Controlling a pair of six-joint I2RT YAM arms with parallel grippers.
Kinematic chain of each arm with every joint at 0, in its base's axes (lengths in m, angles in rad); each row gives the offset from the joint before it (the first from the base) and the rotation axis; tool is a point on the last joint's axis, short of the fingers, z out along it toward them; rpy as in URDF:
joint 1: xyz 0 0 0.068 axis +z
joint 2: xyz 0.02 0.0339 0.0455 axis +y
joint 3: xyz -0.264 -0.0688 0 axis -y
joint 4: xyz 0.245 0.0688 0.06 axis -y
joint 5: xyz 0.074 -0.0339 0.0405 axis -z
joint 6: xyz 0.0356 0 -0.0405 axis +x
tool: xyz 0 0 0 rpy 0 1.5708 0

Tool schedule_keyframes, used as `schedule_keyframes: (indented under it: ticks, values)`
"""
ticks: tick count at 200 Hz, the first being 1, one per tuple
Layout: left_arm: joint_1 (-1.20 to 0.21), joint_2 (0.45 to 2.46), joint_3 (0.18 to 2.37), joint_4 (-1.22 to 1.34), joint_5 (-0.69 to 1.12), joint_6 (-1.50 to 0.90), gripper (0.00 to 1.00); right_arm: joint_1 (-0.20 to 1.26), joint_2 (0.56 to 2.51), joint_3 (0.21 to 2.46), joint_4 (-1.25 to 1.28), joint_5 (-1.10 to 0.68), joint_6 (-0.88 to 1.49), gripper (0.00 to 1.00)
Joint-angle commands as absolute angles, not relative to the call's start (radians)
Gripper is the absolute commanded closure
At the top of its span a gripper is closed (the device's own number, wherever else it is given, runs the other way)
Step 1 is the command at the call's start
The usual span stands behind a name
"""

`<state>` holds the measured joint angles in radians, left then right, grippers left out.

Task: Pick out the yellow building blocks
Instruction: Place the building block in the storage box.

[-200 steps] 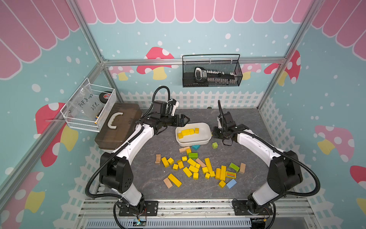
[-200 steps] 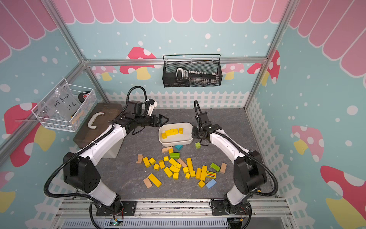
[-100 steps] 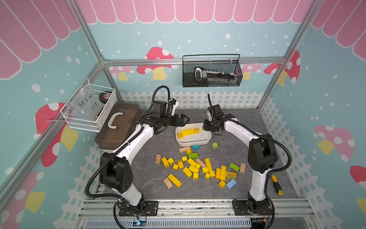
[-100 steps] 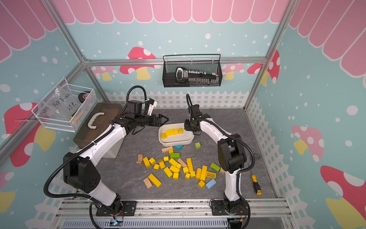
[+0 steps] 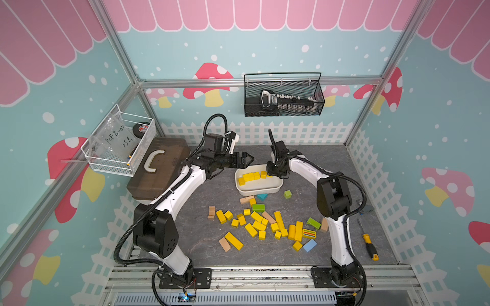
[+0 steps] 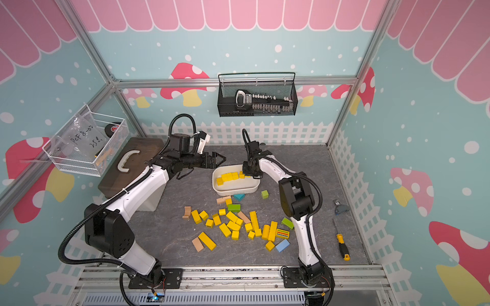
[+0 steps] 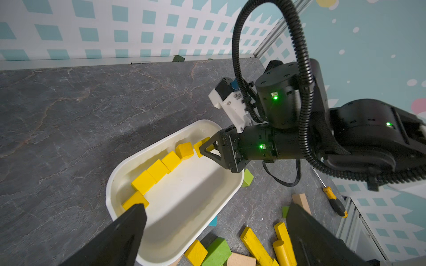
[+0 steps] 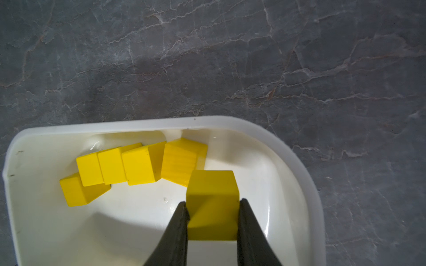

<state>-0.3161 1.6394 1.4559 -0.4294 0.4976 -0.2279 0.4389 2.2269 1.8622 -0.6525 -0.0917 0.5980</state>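
The right gripper (image 8: pixel 212 203) clamps a yellow cube (image 8: pixel 211 184) just above the tray's (image 8: pixel 288 147) right end; the left gripper (image 5: pixel 248 161) gapes empty nearby.

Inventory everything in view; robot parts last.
white plastic tub: one, white, on the grey table.
yellow wooden cubes: five, yellow, in the tub.
loose yellow wooden blocks: roughly twenty, yellow, before the tub.
green wooden blocks: three, green, scattered.
blue wooden blocks: two, teal, pale, scattered.
tan wooden blocks: five, tan, scattered.
yellow-handled screwdriver: one, yellow and black, by the right arm.
small grey item: one, grey, behind the screwdriver.
brown carry case: one, brown, beside the left arm.
white wire basket: one, white, side wall.
black mesh basket: one, black, back wall.
left pincer: one, black, open beside the tub.
right pincer: one, black, shut on a yellow cube over the tub.
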Motion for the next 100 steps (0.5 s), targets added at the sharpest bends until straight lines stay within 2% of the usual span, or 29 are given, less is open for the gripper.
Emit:
schedule_keyframes:
  ticks: [1, 100]
  values:
    - [-0.311, 1.638, 1.483, -0.44, 0.505, -0.216, 0.0, 0.443, 2.267, 1.916, -0.702, -0.048, 0.586, 0.75]
    - [-0.309, 1.641, 1.483, -0.441, 0.506, -0.218, 0.0, 0.449, 2.356, 2.029, -0.723, -0.068, 0.589, 0.75]
